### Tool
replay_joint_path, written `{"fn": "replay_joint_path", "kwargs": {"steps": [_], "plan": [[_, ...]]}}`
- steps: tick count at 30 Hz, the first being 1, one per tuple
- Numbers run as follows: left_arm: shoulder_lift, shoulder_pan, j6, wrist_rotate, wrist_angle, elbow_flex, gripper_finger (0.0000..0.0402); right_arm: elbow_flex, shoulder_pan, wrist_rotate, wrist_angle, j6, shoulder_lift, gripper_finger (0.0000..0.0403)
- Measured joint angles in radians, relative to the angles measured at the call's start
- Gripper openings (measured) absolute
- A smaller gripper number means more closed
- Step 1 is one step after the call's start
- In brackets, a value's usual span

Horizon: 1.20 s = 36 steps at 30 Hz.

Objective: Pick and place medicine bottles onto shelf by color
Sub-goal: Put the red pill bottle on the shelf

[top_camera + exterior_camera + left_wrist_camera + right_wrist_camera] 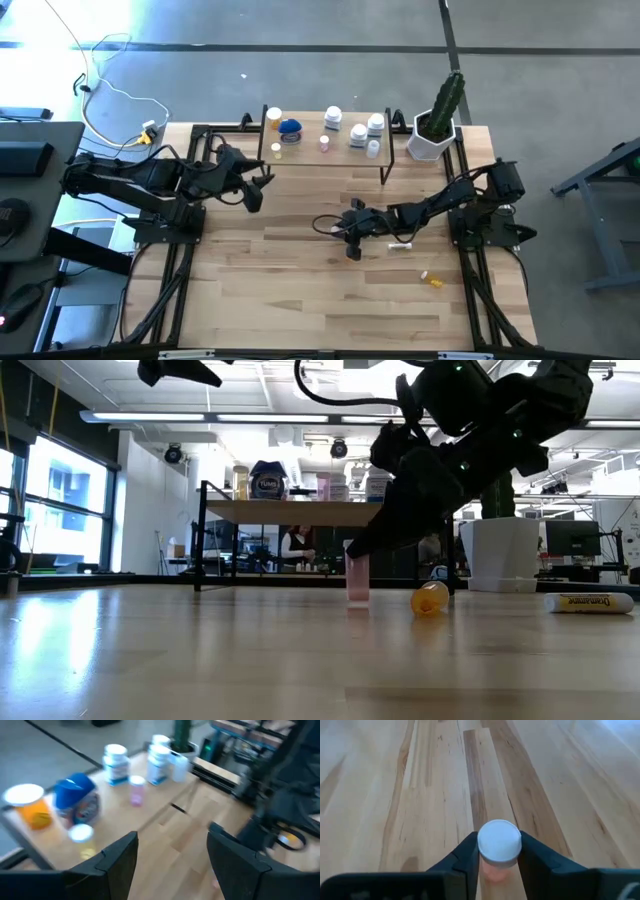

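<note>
your right gripper (499, 865) is down on the light wood table (300, 290), fingers (465, 855) pressed on both sides of a small pink pill bottle with a white cap (499, 845), standing upright mid-table. your left gripper (172, 860) hangs partly open, holding nothing, just off the low wood-topped shelf on black legs (330, 152). that shelf carries orange, blue-lidded, pink and white bottles. an orange bottle (433, 282) and a white tube (400, 246) lie loose on the table near the right arm.

I read "TUMS" on the blue-lidded jar (267, 481) on the shelf (300, 511); the lying white tube's (588, 602) print reads "Dramamine".
</note>
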State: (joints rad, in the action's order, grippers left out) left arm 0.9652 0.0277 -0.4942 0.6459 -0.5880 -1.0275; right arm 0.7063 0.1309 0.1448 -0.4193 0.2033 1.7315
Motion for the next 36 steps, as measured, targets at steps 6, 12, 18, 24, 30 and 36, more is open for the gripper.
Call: {"fn": "replay_joint_path", "kwargs": {"steps": [6, 12, 18, 24, 30, 36], "plan": [[-0.015, -0.080, 0.033, 0.013, -0.001, -0.001, 0.0225, 0.001, -0.033, -0.003, -0.009, 0.059, -0.052, 0.0102], [-0.025, -0.204, 0.130, -0.075, 0.001, -0.001, 0.0225, 0.094, -0.068, 0.001, 0.036, 0.034, -0.086, 0.0099], [-0.024, -0.333, 0.259, -0.192, 0.004, -0.001, 0.0225, 0.303, -0.126, 0.060, 0.232, -0.026, -0.086, 0.0099], [-0.023, -0.458, 0.389, -0.289, 0.010, -0.001, 0.0225, 0.437, -0.221, 0.069, 0.278, -0.029, -0.086, 0.0099], [-0.023, -0.575, 0.463, -0.434, 0.010, -0.001, 0.0225, 0.496, -0.293, 0.072, 0.282, -0.051, -0.086, 0.0099], [-0.023, -0.659, 0.499, -0.540, 0.010, -0.001, 0.0225, 0.576, -0.336, 0.072, 0.282, -0.087, -0.086, 0.0099]]}}
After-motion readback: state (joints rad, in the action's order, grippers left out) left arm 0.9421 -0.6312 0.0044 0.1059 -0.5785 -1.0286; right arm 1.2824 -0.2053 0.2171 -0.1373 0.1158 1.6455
